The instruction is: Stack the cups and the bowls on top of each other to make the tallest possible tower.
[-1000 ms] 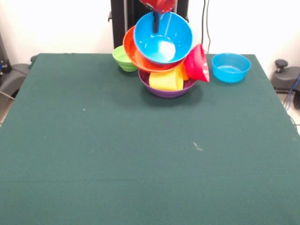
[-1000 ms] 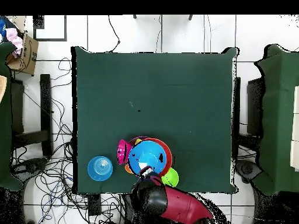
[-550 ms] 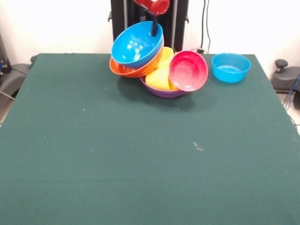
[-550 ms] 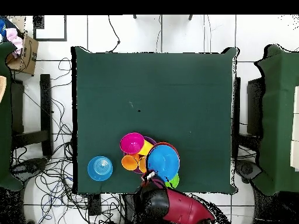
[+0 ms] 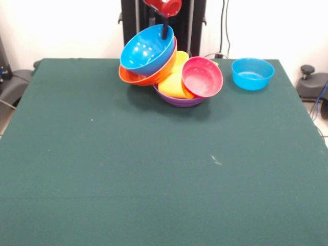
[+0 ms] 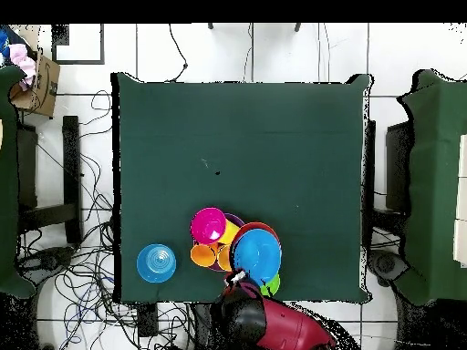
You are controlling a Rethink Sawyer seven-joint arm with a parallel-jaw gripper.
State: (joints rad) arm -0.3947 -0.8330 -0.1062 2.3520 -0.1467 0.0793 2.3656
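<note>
A large blue bowl [image 5: 147, 48] sits nested in a large orange bowl [image 5: 138, 77]. Both tilt to the left over a purple bowl [image 5: 182, 100]. My gripper [image 5: 165, 32] comes down from above and is shut on the far rim of the blue bowl [image 6: 256, 255]. A yellow cup [image 5: 173, 85] lies on its side in the purple bowl. A small red bowl [image 5: 203, 77] leans against the purple bowl's right side, its opening facing forward. In the overhead view an orange cup [image 6: 202, 254] lies beside the red bowl [image 6: 209, 225], and a light green bowl [image 6: 271, 285] peeks out beside the gripper [image 6: 235, 275].
A small blue bowl [image 5: 252, 73] stands alone, upright, at the far right of the green table [image 5: 154, 179], also seen in the overhead view [image 6: 156, 262]. The pile sits close to the table's far edge.
The blue and orange bowls swung from facing the camera to leaning left with the gripper. The red bowl dropped from edge-on to leaning open-faced. The green bowl went out of the front view.
</note>
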